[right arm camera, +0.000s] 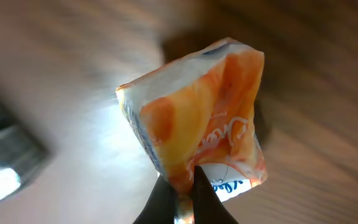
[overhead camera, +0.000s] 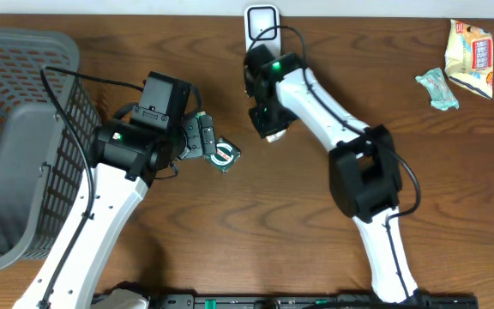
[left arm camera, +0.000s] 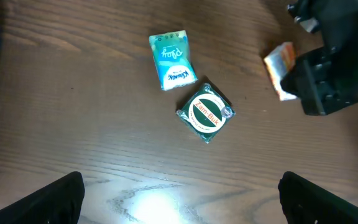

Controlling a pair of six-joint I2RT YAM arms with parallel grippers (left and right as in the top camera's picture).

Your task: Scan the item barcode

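Overhead: near the middle of the table (overhead camera: 453, 172), just below the white scanner (overhead camera: 262, 21), holds a small orange packet (overhead camera: 272, 136) in the right gripper (overhead camera: 269, 127), mostly hidden under the fingers; hangs the left gripper (overhead camera: 202, 137) spread wide and empty beside a green pack (overhead camera: 224, 155). Left wrist: shows both fingers far apart at the bottom corners with nothing between, the green pack (left arm camera: 206, 113) flat on the wood, a teal sachet (left arm camera: 171, 60) just beside it, and the orange packet (left arm camera: 278, 62) off to the right against the other arm's black body. Right wrist: pinches shut (right arm camera: 180, 186) on the packet's (right arm camera: 197, 118) lower edge. Looks light, soft and crinkly, glossy film likely to slip or fold. Probably best taken by a sealed seam, printed face flat toward the scanner. Shows no barcode here.
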